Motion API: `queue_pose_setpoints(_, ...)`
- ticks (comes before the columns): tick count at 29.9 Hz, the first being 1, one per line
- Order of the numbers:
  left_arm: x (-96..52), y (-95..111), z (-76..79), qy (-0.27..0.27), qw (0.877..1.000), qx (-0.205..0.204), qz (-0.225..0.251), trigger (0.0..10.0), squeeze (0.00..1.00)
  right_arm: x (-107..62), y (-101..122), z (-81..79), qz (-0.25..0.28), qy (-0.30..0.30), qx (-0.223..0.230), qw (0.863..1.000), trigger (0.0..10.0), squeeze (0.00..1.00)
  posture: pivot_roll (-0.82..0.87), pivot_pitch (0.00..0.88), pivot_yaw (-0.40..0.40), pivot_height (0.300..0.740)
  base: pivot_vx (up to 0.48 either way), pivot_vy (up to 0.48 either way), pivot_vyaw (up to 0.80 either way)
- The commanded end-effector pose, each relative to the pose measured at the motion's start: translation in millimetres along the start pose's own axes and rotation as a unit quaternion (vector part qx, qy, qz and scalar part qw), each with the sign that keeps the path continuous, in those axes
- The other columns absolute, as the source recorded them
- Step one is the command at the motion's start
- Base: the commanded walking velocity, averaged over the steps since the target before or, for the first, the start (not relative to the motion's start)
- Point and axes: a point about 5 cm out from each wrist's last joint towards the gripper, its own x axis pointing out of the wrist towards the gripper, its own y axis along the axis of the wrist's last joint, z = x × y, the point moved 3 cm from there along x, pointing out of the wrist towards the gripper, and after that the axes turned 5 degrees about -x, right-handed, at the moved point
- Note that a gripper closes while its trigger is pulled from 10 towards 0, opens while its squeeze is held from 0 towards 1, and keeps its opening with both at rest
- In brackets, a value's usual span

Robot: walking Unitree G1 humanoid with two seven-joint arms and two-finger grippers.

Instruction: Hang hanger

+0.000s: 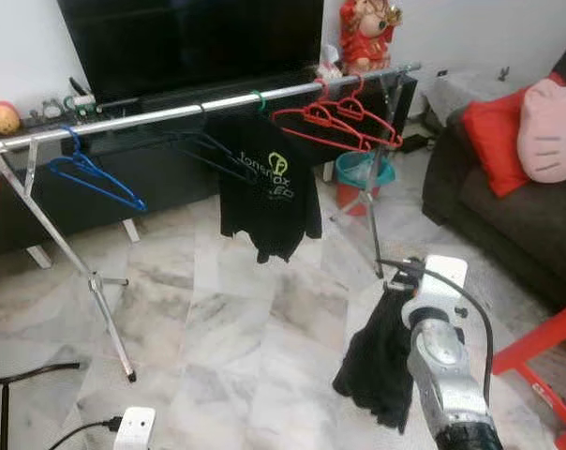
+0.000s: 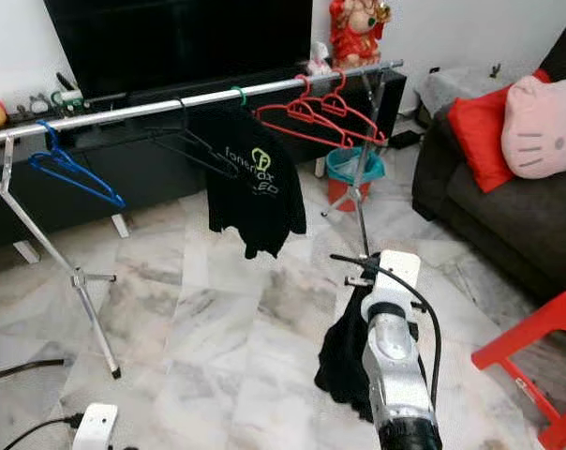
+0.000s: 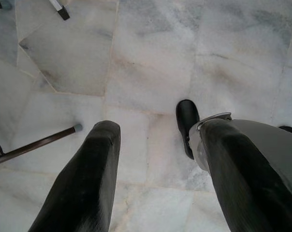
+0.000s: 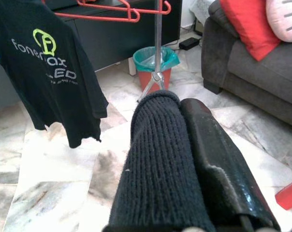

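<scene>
Black garment (image 1: 381,361) hangs clamped in right pincer (image 4: 182,104).

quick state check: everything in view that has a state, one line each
right gripper: shut on dark knit garment
left gripper: open, empty, above floor
black T-shirt: hanging on rail
red hangers: on rail, bare
blue hanger: on rail, bare
black hangers: on rail, bare

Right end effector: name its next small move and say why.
Probably lift the right end effector up toward the rail. It holds a black garment low over the floor, while the rail with the red hangers sits higher and farther ahead.
</scene>
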Motion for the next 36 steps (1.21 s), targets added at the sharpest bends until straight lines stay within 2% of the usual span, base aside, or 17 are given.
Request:
queue_pose_setpoints(1, -0.4, -0.1, -2.7, 0.003, 1.0, -0.003, 0.0, 10.0, 0.0, 2.0, 11.0, -0.4, 0.021, -0.001, 0.003, 1.0, 10.0, 0.0, 0.02, 0.0, 0.023, 0.74, 0.304, 0.0, 0.0)
queue_pose_setpoints(36, -0.2, 0.2, -1.0, -0.001, 1.0, -0.002, 0.0, 10.0, 0.0, 1.8, 11.0, -0.7, 0.02, 0.001, 0.003, 1.0, 10.0, 0.0, 0.01, 0.0, 0.02, 0.74, 0.312, 0.0, 0.0)
